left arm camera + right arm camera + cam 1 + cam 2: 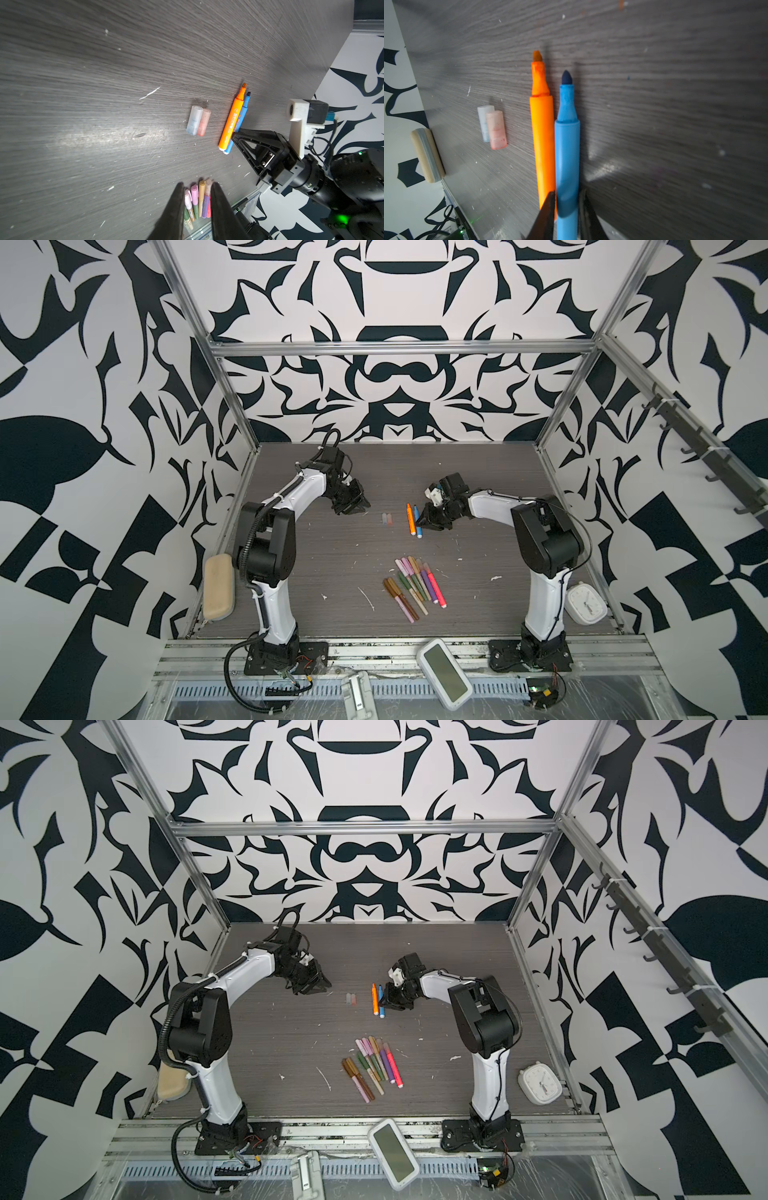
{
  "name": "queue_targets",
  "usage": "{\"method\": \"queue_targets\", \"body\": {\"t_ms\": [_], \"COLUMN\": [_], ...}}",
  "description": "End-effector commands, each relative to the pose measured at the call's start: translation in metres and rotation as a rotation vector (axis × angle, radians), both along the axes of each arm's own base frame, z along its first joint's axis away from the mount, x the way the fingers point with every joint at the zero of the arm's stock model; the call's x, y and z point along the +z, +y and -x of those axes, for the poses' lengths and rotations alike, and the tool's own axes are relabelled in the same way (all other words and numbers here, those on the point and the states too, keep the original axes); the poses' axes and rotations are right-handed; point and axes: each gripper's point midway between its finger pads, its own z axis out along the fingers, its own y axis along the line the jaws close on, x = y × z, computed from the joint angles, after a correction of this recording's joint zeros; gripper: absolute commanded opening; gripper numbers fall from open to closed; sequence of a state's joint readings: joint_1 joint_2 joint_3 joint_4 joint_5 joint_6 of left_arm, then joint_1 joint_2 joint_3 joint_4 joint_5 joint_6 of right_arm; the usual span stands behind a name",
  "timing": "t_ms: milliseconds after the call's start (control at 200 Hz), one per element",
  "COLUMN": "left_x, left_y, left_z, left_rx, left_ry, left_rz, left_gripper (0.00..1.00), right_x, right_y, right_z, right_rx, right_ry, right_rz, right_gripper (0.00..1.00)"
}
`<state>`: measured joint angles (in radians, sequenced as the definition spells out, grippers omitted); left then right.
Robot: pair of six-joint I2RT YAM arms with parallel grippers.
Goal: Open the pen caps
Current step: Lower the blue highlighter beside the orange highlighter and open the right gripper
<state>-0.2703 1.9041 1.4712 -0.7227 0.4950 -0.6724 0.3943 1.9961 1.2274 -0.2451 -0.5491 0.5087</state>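
Two uncapped pens lie side by side at mid-table: an orange pen [410, 519] [543, 135] and a blue pen [417, 524] [566, 145]. My right gripper [420, 519] [568, 192] is low over them, its jaws closed on the blue pen's barrel. Left of them lie two loose translucent pen caps, one bluish [194, 120] [483, 122] and one pink [203, 122] [496, 129]. A bunch of several capped pens [415, 587] [198, 199] lies nearer the front. My left gripper [360, 506] [197, 185] hovers left of the caps, its jaws slightly apart and empty.
A tan case [218, 587] leans along the table's left edge. A white clock [584, 605] sits at the front right by the right arm's base. On the front rail lies a white device with a grey screen [444, 672]. White specks dot the dark wood tabletop [332, 556].
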Motion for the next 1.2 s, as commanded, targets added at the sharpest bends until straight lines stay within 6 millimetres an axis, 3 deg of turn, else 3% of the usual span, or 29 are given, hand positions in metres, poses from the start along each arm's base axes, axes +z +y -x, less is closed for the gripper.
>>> {"method": "queue_targets", "body": {"t_ms": [0,440,785,1195], "left_x": [-0.003,-0.001,-0.002,0.0], "left_y": [0.002,0.002,0.003,0.002], "left_z": [0.006,0.007,0.006,0.004], "left_rx": [-0.012,-0.008,-0.005,-0.004], "left_ry": [0.022,0.025,0.025,0.023], "left_rz": [-0.002,-0.002,-0.005,-0.004], "left_gripper": [0.25,0.25,0.25,0.25], "right_x": [0.007,0.01,0.01,0.013], "right_y": [0.002,0.003,0.005,-0.001], "right_z": [-0.004,-0.019,-0.02,-0.017], "right_rx": [-0.003,0.004,0.008,-0.007], "right_ry": [-0.025,-0.038,-0.036,-0.052], "right_rz": [-0.001,-0.01,-0.019,-0.014], "right_gripper": [0.2,0.18,0.19,0.34]}}
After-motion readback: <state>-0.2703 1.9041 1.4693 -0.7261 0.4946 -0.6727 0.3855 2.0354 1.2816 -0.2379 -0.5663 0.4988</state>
